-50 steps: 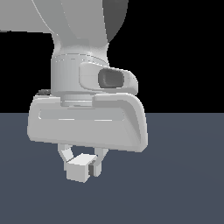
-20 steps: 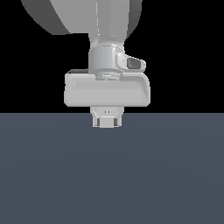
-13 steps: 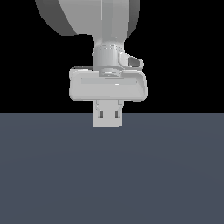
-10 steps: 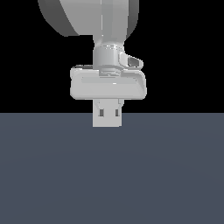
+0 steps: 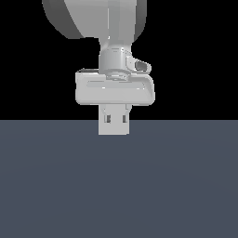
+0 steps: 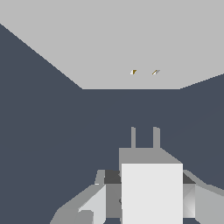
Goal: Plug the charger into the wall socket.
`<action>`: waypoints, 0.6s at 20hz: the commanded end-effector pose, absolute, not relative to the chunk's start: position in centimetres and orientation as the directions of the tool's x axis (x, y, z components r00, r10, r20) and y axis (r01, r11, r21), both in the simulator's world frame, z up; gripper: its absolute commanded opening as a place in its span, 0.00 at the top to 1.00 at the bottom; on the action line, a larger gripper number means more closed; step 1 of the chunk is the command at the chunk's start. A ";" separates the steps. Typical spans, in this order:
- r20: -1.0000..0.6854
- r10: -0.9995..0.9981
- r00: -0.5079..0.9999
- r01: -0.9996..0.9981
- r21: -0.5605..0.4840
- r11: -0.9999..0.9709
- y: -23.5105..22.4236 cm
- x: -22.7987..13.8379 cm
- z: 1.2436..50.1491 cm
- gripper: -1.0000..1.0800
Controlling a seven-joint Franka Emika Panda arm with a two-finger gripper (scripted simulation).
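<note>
The charger (image 6: 151, 192) is a light-grey block with two prongs (image 6: 133, 138) sticking out of its front. My gripper (image 6: 148, 186) is shut on it, a finger (image 6: 101, 199) on either side. The prongs point at the wall socket (image 6: 109, 39), a flat light-grey plate with two small yellowish holes (image 6: 133, 72). A gap of dark floor lies between prongs and plate. The prongs sit nearly in line with the holes. In the exterior view the gripper (image 5: 114, 120) hangs below the wrist with the charger (image 5: 114, 127) in it; the wall socket is visible behind them.
A dark blue-grey floor (image 5: 116, 186) spreads under the arm, with black background above it. The robot's wide white hand (image 5: 114, 90) and thick arm (image 5: 93, 18) fill the upper middle of the exterior view.
Since 2.5 s ago the gripper has carried the charger away from the exterior camera and turned it from tilted to level. Over the last half second it hardly moves.
</note>
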State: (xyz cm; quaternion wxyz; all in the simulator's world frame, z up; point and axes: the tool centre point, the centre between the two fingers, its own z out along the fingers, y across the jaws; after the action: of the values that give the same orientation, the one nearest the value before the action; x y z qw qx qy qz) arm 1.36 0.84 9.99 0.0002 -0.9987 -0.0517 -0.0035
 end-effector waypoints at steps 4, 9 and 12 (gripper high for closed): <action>0.007 0.103 0.995 0.103 0.000 -0.995 0.9 1.9 10.0 1.00; 0.007 0.103 0.995 0.103 0.000 -0.995 1.0 3.2 10.0 1.00; 0.007 0.104 0.995 0.104 0.000 -0.995 1.2 4.3 10.0 1.00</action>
State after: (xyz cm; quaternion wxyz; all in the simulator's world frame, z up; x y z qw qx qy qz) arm 3.76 1.09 9.98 0.0002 -0.9987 -0.0517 -0.0034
